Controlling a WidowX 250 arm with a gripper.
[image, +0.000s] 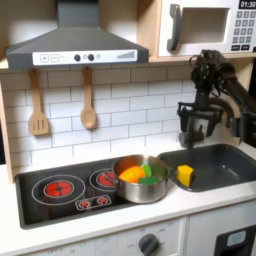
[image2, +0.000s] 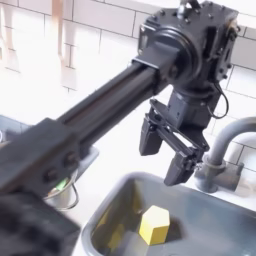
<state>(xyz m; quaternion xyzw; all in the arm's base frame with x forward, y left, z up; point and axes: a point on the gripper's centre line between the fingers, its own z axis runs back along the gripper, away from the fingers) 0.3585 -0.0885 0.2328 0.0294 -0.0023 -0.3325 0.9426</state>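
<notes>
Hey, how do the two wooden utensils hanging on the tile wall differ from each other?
In the first exterior view, the slotted spatula has a flat, wide head with slits, while the wooden spoon has a smaller, rounded, solid bowl. The spatula hangs further to the first exterior view's left and reaches lower. Both are light wood and hang upright under the hood.

In the first exterior view, a pot (image: 141, 180) sits on the stove (image: 60, 190) at the first exterior view's left, the sink (image: 222, 163) to its right. A block (image: 185, 175) lies in the sink. The tool (image: 192, 128) hangs above it, beside the faucet (image2: 228, 150).
</notes>
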